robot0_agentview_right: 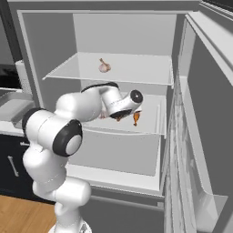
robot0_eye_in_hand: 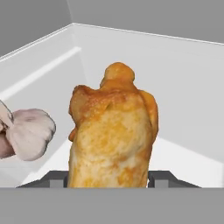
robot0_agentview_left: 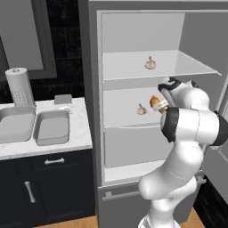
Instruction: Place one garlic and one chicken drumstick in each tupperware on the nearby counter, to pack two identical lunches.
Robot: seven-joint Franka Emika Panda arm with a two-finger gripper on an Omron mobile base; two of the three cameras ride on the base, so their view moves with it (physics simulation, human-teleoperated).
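My gripper point(robot0_agentview_left: 161, 106) point(robot0_agentview_right: 125, 116) point(robot0_eye_in_hand: 108, 180) reaches into the open fridge at the middle shelf and is shut on a golden chicken drumstick point(robot0_agentview_left: 155, 103) point(robot0_agentview_right: 135, 118) point(robot0_eye_in_hand: 113, 131), which lies on its side between the two fingertips. One garlic point(robot0_agentview_left: 141, 109) point(robot0_eye_in_hand: 29, 133) lies on the same shelf just left of the drumstick. Another garlic point(robot0_agentview_left: 150, 63) point(robot0_agentview_right: 104, 67) sits on the shelf above. Two grey tupperware boxes point(robot0_agentview_left: 52, 127) point(robot0_agentview_left: 16, 124) stand open side by side on the white marble counter point(robot0_agentview_left: 81, 131) to the left of the fridge.
The fridge door point(robot0_agentview_right: 200, 136) stands open on the right, close to the arm. The upper shelf's front edge point(robot0_agentview_left: 133, 80) hangs just above the hand. A paper towel roll point(robot0_agentview_left: 20, 87) and a small grey block point(robot0_agentview_left: 63, 99) stand at the back of the counter.
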